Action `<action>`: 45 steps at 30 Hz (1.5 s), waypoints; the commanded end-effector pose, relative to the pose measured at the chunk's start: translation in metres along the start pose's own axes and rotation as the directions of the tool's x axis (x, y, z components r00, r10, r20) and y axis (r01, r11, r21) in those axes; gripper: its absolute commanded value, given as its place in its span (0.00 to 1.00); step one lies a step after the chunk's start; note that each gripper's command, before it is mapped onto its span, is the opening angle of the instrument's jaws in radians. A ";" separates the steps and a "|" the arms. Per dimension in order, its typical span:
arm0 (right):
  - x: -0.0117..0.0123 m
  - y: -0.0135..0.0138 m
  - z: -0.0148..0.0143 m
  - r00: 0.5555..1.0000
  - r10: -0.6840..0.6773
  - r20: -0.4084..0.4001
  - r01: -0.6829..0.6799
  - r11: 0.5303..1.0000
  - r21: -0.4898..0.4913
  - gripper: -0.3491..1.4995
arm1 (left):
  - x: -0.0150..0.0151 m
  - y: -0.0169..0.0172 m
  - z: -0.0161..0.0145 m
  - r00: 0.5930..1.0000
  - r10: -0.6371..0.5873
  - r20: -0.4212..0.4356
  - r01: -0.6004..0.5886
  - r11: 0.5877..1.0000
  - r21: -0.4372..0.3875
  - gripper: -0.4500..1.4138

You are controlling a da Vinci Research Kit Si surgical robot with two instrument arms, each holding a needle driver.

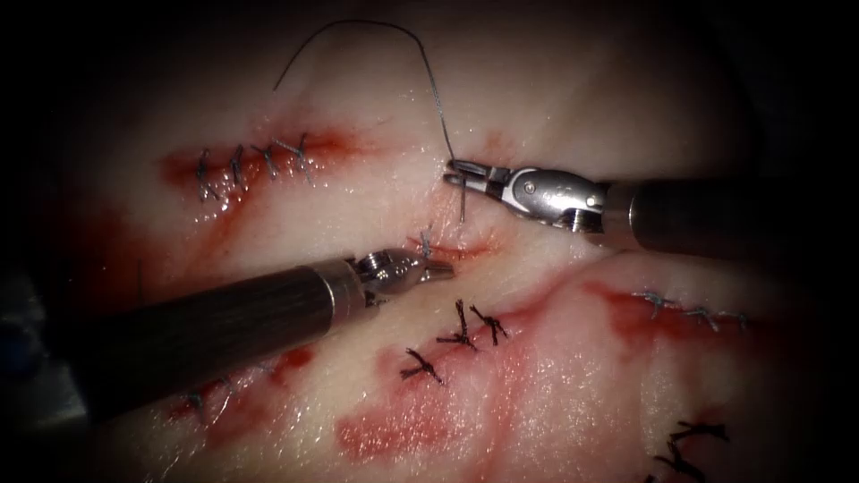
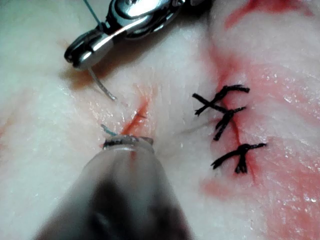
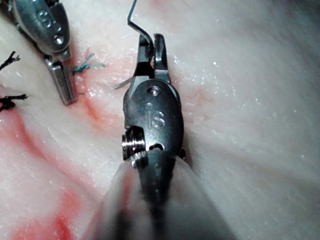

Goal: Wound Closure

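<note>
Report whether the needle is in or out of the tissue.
In: the needle runs from the right hand, shut near its thread end, into the skin, tip just showing in the cut.

endoscope: above-front, wide | wrists: along shafts, very close | shared: cut [image 1: 447, 250]

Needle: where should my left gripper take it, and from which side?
Probably the tip end of the needle, where it comes out in the cut; the right gripper clamps its thread end. Come from below: the empty left gripper is there, and the thread runs off upward.
</note>
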State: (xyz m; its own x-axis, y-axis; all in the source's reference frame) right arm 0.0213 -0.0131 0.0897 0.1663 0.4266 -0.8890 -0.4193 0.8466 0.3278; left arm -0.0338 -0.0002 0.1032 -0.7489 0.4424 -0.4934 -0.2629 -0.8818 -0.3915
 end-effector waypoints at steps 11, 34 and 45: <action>-0.0026 -0.0020 0.0012 0.896 0.437 0.079 -0.443 0.890 0.109 0.00 | 0.0000 -0.0005 0.0004 1.000 0.008 0.005 -0.008 1.000 -0.006 0.18; -0.0016 -0.0016 -0.0008 0.620 0.779 0.095 -0.782 0.623 -0.001 0.74 | 0.0032 0.0003 -0.0021 0.952 0.299 -0.066 -0.301 0.954 -0.012 0.19; -0.0009 0.0024 -0.0026 0.560 0.828 -0.021 -0.819 0.557 0.140 0.92 | 0.0048 -0.0004 -0.0046 0.806 0.562 -0.188 -0.566 0.824 0.036 0.23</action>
State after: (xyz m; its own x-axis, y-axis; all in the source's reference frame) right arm 0.0172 -0.0128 0.0900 -0.2747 0.9332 -0.2318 -0.2424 0.1661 0.9559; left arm -0.0339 0.0026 0.0969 -0.6242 -0.1177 -0.7723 0.1930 -0.9812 -0.0065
